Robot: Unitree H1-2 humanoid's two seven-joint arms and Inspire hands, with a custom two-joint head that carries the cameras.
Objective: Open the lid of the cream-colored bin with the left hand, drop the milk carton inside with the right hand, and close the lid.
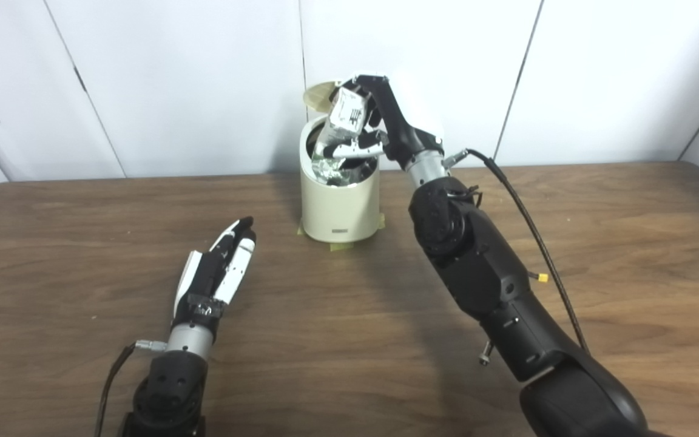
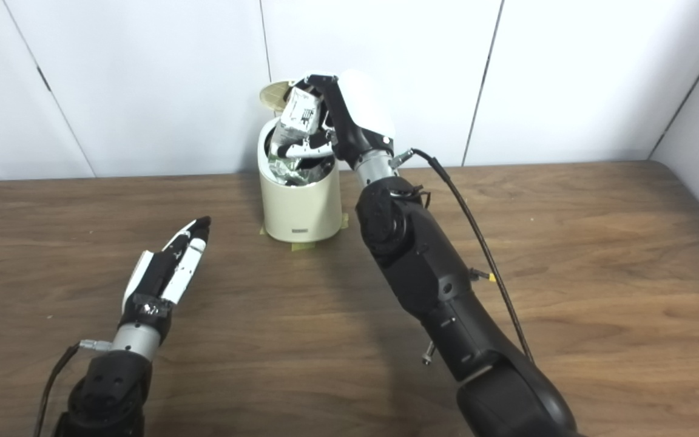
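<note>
A: Where was the milk carton (image 1: 346,113) at that moment?

B: It was in the right hand (image 1: 380,130), held tilted over the mouth of the cream-colored bin (image 1: 338,209), which stood at twelve o'clock on the table (image 1: 598,243). The carton's lower end dipped toward the opening while its upper end leaned up against the raised lid (image 1: 318,94).

A: So the lid was up?

B: Yes, it stood open at about eleven o'clock from the bin's rim, with nothing holding it that I could see.

A: And the fingers?

B: The right hand's fingers (image 1: 358,147) were wrapped around the carton's lower body, gripping it. The left hand (image 1: 219,273) lay at about eight o'clock from the bin, well apart from it, fingers stretched open and holding nothing.

A: How would you judge the carton to handle?

B: It looked light, and probably empty. Thin card like that dents under a hard squeeze, and its printed faces are likely smooth enough to slip. The flat sides around the middle seemed the sensible place to hold it, which is roughly where the hand had it.

A: Was there anything in the bin already?

B: There was crumpled, shiny material near the top, so the carton might sit high rather than drop deep.

A: What was left of the task?

B: By my reckoning, the release into the bin and then the lid's closing.
</note>
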